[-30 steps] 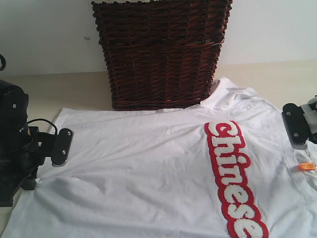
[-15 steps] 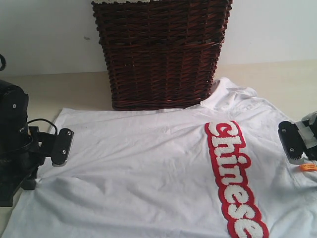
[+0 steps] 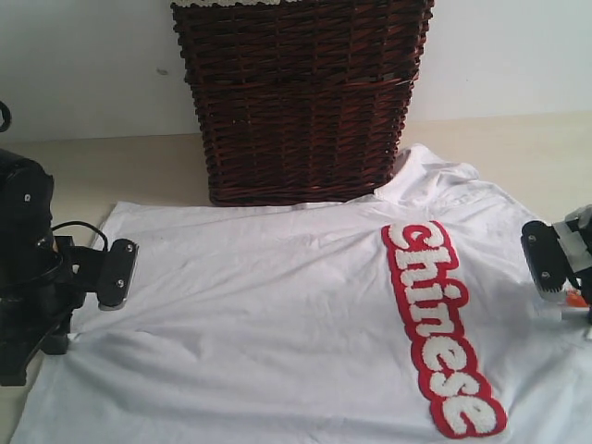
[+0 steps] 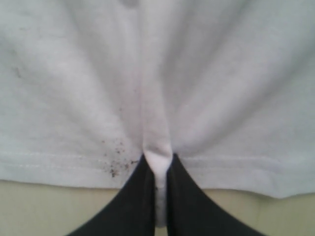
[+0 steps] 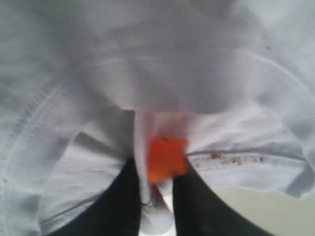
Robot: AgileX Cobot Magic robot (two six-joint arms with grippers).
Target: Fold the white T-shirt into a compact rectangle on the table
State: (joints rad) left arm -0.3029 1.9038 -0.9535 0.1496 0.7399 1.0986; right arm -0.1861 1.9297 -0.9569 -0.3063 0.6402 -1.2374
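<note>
A: Two tools to log. Left one first: clamped or apart?
B: Clamped. Left tool (image 4: 157, 162) pinched tight on a raised ridge of the thin cotton short-sleeved white T-shirt (image 3: 277, 305), right at the stitched hem (image 4: 54, 160). Black fingers (image 4: 133, 201) nearly touching, only cloth between. Few dark specks (image 4: 115, 164) on the fabric just beside the pinch.
A: Right side?
B: Right tool (image 5: 160, 172) closing on the collar (image 5: 236, 158) edge, small bright orange collar tag between the fingers together with white fabric. Still apart, not yet gripped.
A: Shirt location?
B: Spread mostly flat on the smooth pale cream-beige tabletop (image 3: 139, 166), filling the near part of the exterior view. Left tool at the far left edge of the cloth, right tool at the far right edge by the neckline. Mild wrinkles fanning out from the left pinch.
A: Print?
B: Fuzzy white lettering (image 3: 442, 328) outlined in red, reading "Chinese", running diagonally down the right half, face up.
A: Anything else on the surface?
B: Dark brown woven wicker basket (image 3: 301, 102) standing upright behind the shirt, in front of the plain white wall (image 3: 83, 65). One short sleeve (image 3: 435, 180) lying just beside the basket's lower right corner; touching or not, cannot tell.
A: Folded at all?
B: Not yet; lying open.
</note>
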